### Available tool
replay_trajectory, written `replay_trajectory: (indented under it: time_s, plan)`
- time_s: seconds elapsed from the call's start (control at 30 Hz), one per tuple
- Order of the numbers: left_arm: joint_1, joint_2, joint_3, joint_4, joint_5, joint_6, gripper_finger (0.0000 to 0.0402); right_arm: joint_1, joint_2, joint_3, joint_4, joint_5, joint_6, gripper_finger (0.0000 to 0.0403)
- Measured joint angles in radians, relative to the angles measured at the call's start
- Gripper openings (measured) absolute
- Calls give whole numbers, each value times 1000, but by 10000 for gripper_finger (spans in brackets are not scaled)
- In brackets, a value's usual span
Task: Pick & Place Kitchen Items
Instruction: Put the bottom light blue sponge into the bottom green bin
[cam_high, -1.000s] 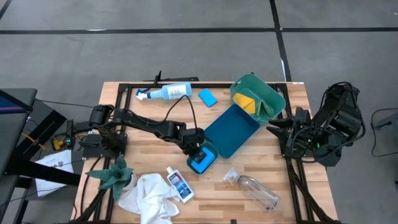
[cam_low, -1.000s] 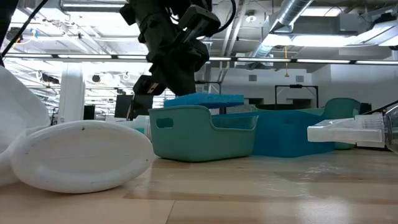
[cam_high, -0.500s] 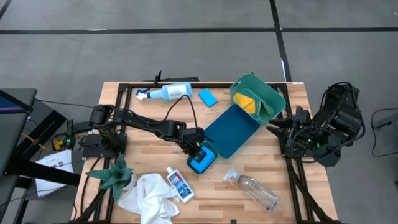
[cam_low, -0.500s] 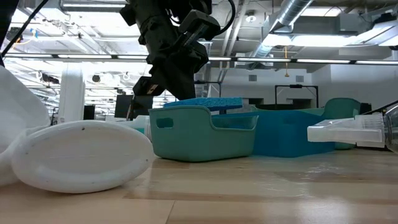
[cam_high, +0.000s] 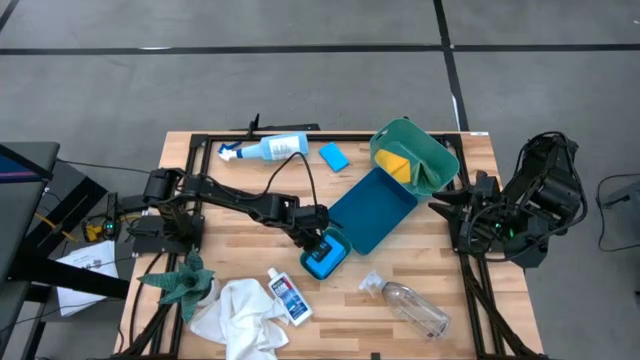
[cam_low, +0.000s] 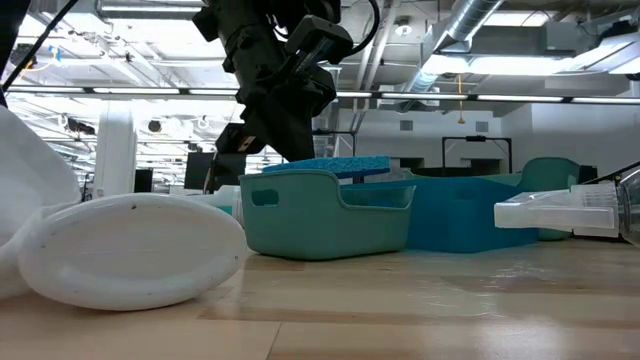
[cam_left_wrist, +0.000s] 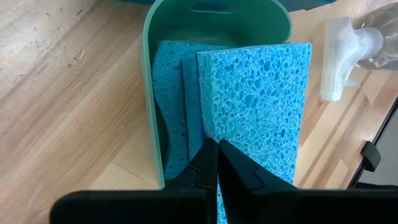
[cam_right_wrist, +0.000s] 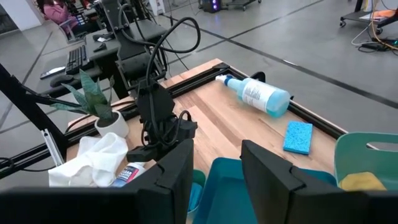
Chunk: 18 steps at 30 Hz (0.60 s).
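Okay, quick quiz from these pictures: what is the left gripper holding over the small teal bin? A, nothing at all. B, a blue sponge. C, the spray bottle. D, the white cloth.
A: in the left wrist view the left gripper is shut on nothing, pressing down on a blue sponge lying across the top of the small teal bin.

Legible text: none. Small white bottle (cam_high: 290, 298), at 6 o'clock on the table (cam_high: 240, 265): blue label with red band, print too small to read. Spray bottle (cam_high: 270, 148), at 11 o'clock: white label, print unreadable. Paper sheet (cam_high: 88, 268) off the table at 8 o'clock: markings illegible
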<state>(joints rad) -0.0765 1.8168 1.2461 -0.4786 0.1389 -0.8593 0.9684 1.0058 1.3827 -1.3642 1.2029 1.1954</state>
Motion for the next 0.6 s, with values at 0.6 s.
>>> replay_trajectory:
  time_s: [0.6]
  plan:
    - [-1, 21, 0, 23, 19, 15, 0, 0, 0, 0, -12, 1, 1, 127]
